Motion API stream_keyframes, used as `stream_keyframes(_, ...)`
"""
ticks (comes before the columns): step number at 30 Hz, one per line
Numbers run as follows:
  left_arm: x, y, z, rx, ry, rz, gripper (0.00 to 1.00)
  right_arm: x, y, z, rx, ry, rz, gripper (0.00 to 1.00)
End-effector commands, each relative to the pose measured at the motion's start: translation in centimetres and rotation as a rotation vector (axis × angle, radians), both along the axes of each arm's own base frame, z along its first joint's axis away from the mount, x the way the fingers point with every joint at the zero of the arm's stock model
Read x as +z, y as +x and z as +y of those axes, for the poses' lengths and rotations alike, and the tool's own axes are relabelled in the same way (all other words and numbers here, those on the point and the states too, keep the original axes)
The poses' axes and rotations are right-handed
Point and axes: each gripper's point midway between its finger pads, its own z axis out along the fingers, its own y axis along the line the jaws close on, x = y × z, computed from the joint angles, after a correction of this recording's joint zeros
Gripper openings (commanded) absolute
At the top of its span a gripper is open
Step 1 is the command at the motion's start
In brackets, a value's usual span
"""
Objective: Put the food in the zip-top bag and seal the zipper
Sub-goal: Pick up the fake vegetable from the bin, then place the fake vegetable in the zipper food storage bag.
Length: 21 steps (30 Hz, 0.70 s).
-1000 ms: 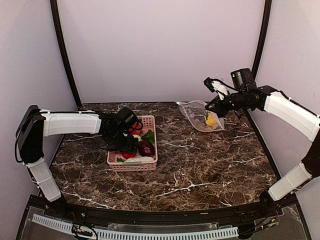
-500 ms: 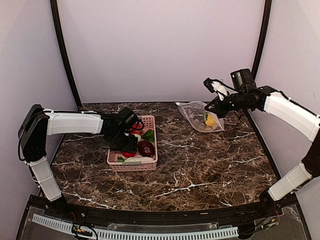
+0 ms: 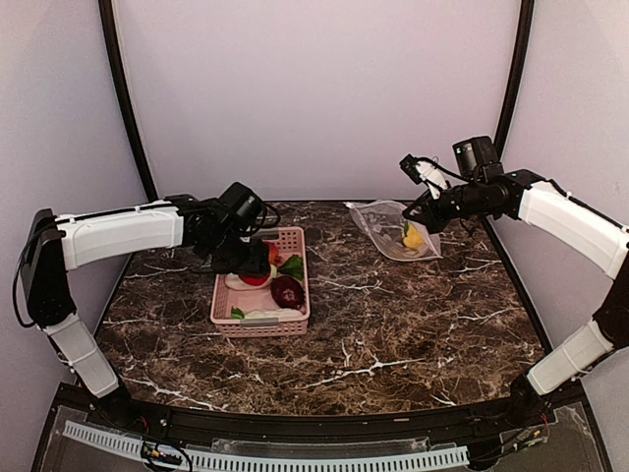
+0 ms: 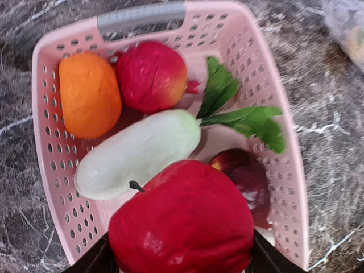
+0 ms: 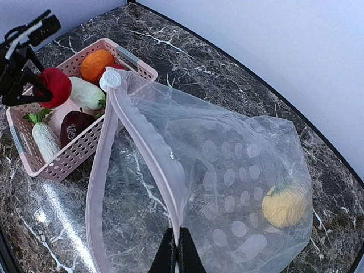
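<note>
The left end effector (image 3: 248, 262) grasps a red apple (image 4: 182, 227) across its middle, over the pink basket (image 4: 45, 119) on the worktop's (image 3: 393, 334) left. The apple looks light, stiff and smooth, so it may slip; that broad hold suits it. Far right, the right end effector (image 5: 175, 250) is clenched on the bag's (image 5: 227, 165) floppy rim by the zipper (image 5: 142, 151), holding the mouth open; a yellow fruit (image 5: 284, 205) lies inside.

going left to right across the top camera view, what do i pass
left arm → pink basket → zip-top bag → right arm
</note>
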Motion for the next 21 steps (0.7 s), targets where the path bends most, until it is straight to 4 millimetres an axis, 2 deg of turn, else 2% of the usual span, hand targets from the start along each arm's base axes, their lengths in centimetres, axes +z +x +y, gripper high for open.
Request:
stream_keyframes(1,8.3,0.6,-2.2,-0.078,-0.146,-0.239,0.56,1.3,0.0,0.3,0.010,0.017,-0.009,0.00)
stream_keyframes(2,10.4,1.3,-3.6,-0.101,-0.226,-0.321,0.56,1.4,0.0,0.4,0.016,0.020,-0.003,0.00)
stream_keyframes(3,11.7,0.8,-4.5,-0.132,-0.281,-0.359,0.55,1.6,0.0,0.5,0.019,0.024,0.001,0.00)
stream_keyframes(4,14.0,1.2,-5.7,-0.156,-0.355,-0.441,0.55,1.7,0.0,0.6,0.022,0.027,0.004,0.00)
stream_keyframes(5,15.2,0.4,-7.0,-0.209,-0.414,-0.466,0.54,1.8,0.1,0.8,0.027,0.029,0.009,0.00)
stream_keyframes(6,17.3,0.5,-8.3,-0.258,-0.480,-0.546,0.54,1.9,0.2,1.0,0.030,0.030,0.012,0.00)
stream_keyframes(7,19.6,-0.4,-10.1,-0.329,-0.550,-0.621,0.54,1.9,0.2,1.1,0.035,0.030,0.016,0.00)
stream_keyframes(10,22.6,-1.9,-13.2,-0.436,-0.647,-0.707,0.54,2.3,0.3,1.6,0.047,0.034,0.017,0.00)
stream_keyframes(12,23.8,-2.9,-15.5,-0.508,-0.714,-0.713,0.54,2.7,0.5,2.0,0.054,0.041,0.019,0.00)
stream_keyframes(16,24.3,-4.3,-19.5,-0.610,-0.802,-0.697,0.53,3.2,0.6,2.9,0.072,0.053,0.037,0.00)
stream_keyframes(19,25.1,-5.1,-21.3,-0.653,-0.851,-0.728,0.53,3.0,0.6,3.5,0.085,0.051,0.058,0.00)
stream_keyframes(21,24.8,-5.2,-22.1,-0.661,-0.867,-0.738,0.53,2.9,0.7,3.8,0.087,0.052,0.064,0.00)
